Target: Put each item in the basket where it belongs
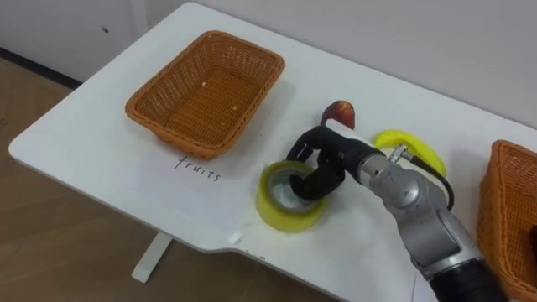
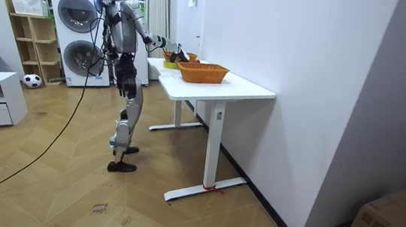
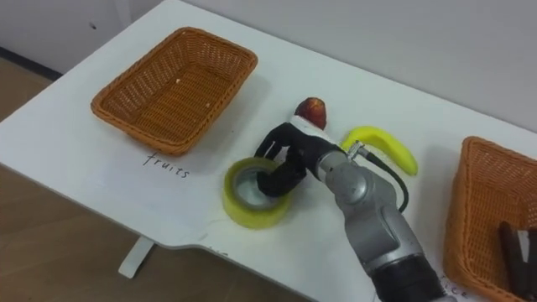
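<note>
A yellow tape roll [image 1: 277, 210] lies flat near the white table's [image 1: 92, 126] front edge. My right hand [image 1: 317, 159] comes in from the lower right and sits over the roll's far rim, with its dark fingers curled down into the hole and round the rim. Just behind the hand lies a red fruit [image 1: 341, 111], and a yellow banana [image 1: 413, 147] lies to its right. An orange wicker basket [image 1: 159, 126] stands empty at the far left. A second wicker basket [image 3: 460, 201] stands at the right edge with a dark object [image 3: 513, 243] in it.
In the room view the robot [image 2: 124, 37] stands at the table's [image 2: 221, 85] long front side, one arm stretched over it. A washing machine [image 2: 76, 21] and shelves stand behind the robot. The table's front edge runs close below the tape roll.
</note>
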Available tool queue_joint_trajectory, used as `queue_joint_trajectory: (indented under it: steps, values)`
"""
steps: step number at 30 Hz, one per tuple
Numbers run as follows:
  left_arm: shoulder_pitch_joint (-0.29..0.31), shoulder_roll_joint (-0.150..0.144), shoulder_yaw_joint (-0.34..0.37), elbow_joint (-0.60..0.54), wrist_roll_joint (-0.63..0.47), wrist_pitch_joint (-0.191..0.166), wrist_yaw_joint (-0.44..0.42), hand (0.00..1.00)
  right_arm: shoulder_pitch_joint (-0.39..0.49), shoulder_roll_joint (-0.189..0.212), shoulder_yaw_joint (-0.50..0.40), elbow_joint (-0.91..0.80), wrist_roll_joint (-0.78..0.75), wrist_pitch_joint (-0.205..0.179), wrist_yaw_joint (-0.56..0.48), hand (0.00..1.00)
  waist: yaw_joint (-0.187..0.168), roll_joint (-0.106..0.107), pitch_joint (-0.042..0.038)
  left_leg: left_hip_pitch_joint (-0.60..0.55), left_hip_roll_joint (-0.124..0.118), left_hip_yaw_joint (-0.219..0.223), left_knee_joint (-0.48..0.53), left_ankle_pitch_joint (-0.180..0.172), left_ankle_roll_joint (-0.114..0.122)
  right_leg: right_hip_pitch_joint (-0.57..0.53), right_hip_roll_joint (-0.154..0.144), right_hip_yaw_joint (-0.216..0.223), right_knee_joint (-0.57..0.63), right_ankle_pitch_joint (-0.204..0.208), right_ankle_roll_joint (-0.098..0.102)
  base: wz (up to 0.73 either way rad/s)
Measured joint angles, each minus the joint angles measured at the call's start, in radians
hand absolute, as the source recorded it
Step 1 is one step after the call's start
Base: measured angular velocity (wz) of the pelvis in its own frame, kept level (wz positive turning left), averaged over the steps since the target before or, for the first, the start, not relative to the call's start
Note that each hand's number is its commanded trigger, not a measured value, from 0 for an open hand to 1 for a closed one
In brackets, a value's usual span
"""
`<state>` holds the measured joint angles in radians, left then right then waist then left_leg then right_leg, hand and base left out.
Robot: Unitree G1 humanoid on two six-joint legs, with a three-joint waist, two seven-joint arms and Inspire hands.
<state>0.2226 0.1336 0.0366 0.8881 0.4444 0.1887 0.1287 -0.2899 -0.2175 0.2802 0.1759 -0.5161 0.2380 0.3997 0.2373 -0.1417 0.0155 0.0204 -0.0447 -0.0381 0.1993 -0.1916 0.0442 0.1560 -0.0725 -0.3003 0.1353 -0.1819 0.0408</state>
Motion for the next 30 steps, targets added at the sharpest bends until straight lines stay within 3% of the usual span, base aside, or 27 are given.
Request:
queue_joint_trajectory:
  steps: [6, 17, 22, 30]
  values:
    - [-0.005, -0.014, 0.022, 0.013, -0.022, -0.029, 0.024, 0.0, 0.033, -0.026, -0.061, -0.122, -0.013, -0.022, -0.012, 1.0, -0.038, 0.01, 0.0001, -0.002, 0.002, 0.017, -0.002, 0.0, 0.0, -0.013, 0.0, 0.027, 0.0, 0.0, 0.0, -0.12]
    - [0.002, -0.035, 0.039, 0.013, -0.025, -0.056, 0.059, 0.0, 0.085, -0.027, -0.157, -0.203, -0.044, -0.032, -0.04, 1.0, -0.074, 0.031, -0.012, 0.011, 0.014, 0.061, -0.01, 0.0, 0.0, -0.021, 0.005, 0.075, 0.002, 0.0, 0.0, -0.14]
    - [0.004, -0.032, 0.04, 0.011, -0.064, -0.067, 0.059, 0.0, 0.085, -0.027, -0.209, -0.236, -0.038, -0.032, -0.05, 1.0, -0.092, 0.031, -0.012, 0.011, 0.016, 0.069, -0.01, 0.0, 0.0, -0.033, 0.005, 0.081, 0.016, 0.0, 0.0, -0.06]
    - [0.004, -0.032, 0.039, 0.012, -0.122, -0.087, 0.083, 0.0, 0.084, -0.031, -0.265, -0.268, -0.036, -0.064, -0.112, 1.0, -0.098, 0.037, -0.0077, 0.011, 0.015, 0.069, -0.011, 0.0, 0.0, -0.034, 0.005, 0.102, 0.015, 0.0, 0.0, 0.0]
